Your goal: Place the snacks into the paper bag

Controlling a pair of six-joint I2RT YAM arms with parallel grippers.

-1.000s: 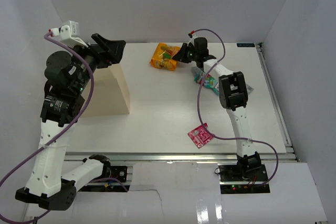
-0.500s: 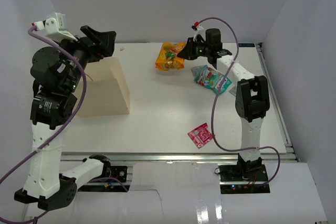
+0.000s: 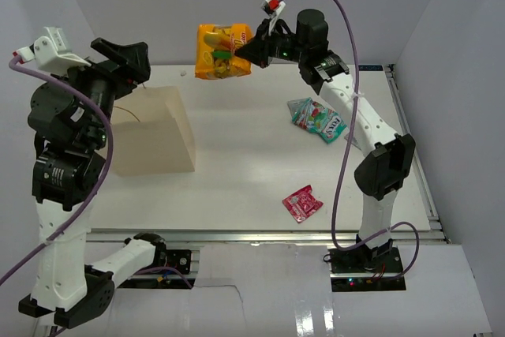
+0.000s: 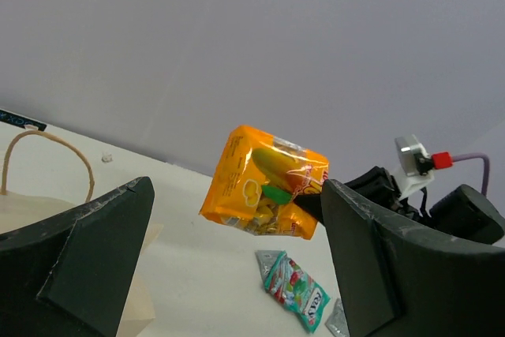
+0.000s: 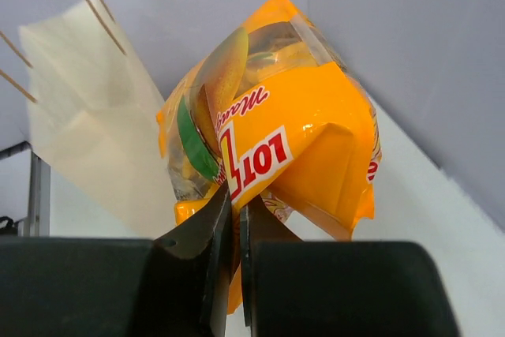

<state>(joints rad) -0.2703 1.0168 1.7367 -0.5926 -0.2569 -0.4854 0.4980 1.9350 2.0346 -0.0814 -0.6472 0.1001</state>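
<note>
My right gripper (image 3: 252, 51) is shut on the orange-yellow packet (image 3: 223, 51) and holds it high in the air, right of the paper bag (image 3: 154, 132). In the right wrist view the jaws (image 5: 235, 195) pinch the packet's (image 5: 268, 124) lower edge, with the bag (image 5: 87, 116) behind. My left gripper (image 3: 130, 54) is open and empty above the bag's far side; the packet (image 4: 264, 183) shows between its fingers (image 4: 95, 250). The teal-green packet (image 3: 317, 120) lies at the right, the red-pink packet (image 3: 302, 202) near the front edge.
One silver-grey packet (image 3: 297, 105) lies against the teal packet's far end, another (image 3: 352, 138) behind my right arm. The bag's cord handle (image 4: 43, 151) stands up. White walls enclose the table (image 3: 237, 163) on the left, back and right.
My right gripper has lifted the orange-yellow packet off the table and carried it up and left, towards the bag. My left arm has drawn back to the left and risen.
</note>
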